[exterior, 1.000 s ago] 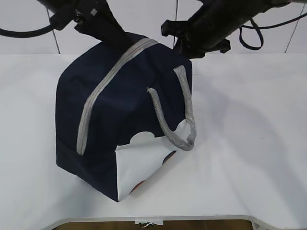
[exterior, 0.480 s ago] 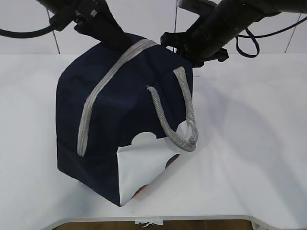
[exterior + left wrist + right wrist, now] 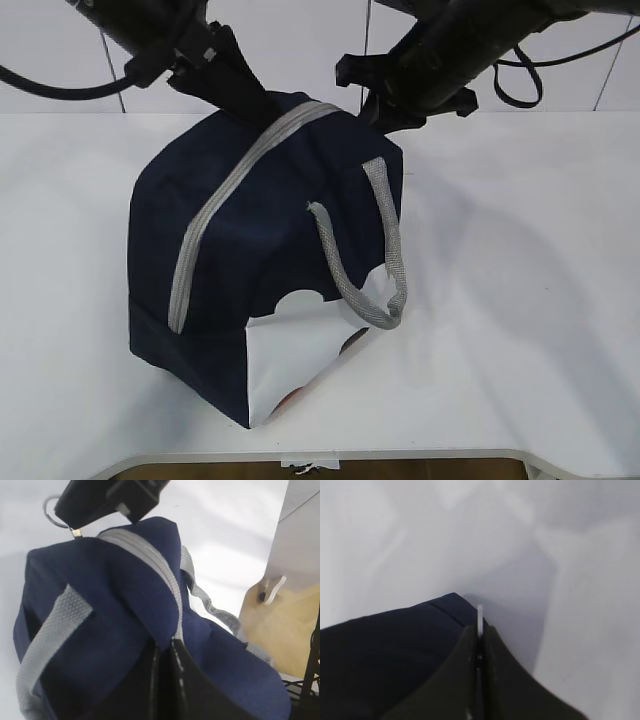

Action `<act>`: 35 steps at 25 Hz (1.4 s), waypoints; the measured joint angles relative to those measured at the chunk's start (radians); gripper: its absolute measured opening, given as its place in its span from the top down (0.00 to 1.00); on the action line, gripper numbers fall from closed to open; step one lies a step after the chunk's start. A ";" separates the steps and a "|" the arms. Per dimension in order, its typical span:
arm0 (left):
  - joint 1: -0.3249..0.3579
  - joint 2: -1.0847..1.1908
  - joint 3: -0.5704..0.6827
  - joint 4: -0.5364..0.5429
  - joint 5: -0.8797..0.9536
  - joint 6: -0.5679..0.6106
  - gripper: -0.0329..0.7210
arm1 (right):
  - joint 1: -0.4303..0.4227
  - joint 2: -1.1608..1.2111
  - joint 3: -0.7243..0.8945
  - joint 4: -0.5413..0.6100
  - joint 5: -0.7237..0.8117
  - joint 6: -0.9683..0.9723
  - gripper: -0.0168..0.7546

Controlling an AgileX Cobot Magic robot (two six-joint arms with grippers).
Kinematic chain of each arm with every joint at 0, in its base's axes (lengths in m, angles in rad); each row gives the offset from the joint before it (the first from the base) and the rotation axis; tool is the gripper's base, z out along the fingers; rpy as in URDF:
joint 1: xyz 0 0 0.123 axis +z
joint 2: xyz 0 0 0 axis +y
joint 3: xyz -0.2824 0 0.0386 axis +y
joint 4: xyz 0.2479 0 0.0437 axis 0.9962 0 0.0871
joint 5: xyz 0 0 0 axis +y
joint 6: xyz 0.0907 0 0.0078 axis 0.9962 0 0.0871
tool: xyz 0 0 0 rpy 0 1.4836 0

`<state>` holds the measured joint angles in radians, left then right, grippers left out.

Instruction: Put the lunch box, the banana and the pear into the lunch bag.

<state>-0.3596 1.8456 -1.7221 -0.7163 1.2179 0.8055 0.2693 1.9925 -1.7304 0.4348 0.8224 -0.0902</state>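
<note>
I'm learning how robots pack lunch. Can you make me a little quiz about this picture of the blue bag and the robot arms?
1. True or false: the grey zipper across the top of the lunch bag is zipped shut.
2. What does the right pincer pinch? A) a grey handle B) the ring zipper pull C) a banana
3. Fill in: the left pincer is shut on the bag's navy ____ beside the zipper.

Key
1. True; no gap shows along it.
2. B; in the right wrist view its fingers close on the thin pale ring at the bag's corner.
3. Fabric; the left wrist view shows both fingers squeezing a fold of it.
</note>
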 joint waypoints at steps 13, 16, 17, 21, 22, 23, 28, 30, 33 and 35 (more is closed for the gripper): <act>-0.002 0.046 -0.007 -0.037 -0.006 0.000 0.96 | 0.000 0.000 -0.002 -0.001 0.030 -0.023 0.81; -0.002 0.046 -0.007 -0.037 -0.006 0.000 0.96 | 0.000 0.000 -0.002 -0.001 0.030 -0.023 0.59; -0.002 0.046 -0.007 -0.037 -0.006 0.000 0.96 | 0.000 0.000 -0.002 -0.002 0.030 -0.025 0.52; -0.002 0.046 -0.007 -0.037 -0.006 0.000 0.96 | 0.000 0.000 -0.035 -0.034 0.061 -0.028 0.40; -0.002 0.046 -0.007 -0.037 -0.006 0.000 0.96 | 0.000 0.000 -0.035 -0.034 0.061 -0.028 0.40; -0.002 0.046 -0.007 -0.037 -0.006 0.000 0.96 | 0.000 0.000 -0.064 -0.068 0.098 -0.030 0.40; -0.002 0.046 -0.007 -0.037 -0.008 0.000 0.96 | 0.000 -0.001 -0.171 -0.170 0.271 -0.030 0.39; -0.002 0.048 -0.007 -0.037 -0.008 0.000 0.96 | 0.000 -0.005 -0.235 -0.223 0.382 -0.030 0.39; -0.002 0.048 -0.009 -0.029 -0.010 0.000 0.95 | 0.000 -0.021 -0.287 -0.268 0.407 -0.030 0.39; -0.002 0.048 -0.011 -0.016 -0.006 -0.026 0.94 | 0.000 -0.040 -0.293 -0.274 0.415 -0.030 0.38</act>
<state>-0.3620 1.8935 -1.7327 -0.7319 1.2115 0.7795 0.2693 1.9520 -2.0238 0.1605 1.2374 -0.1204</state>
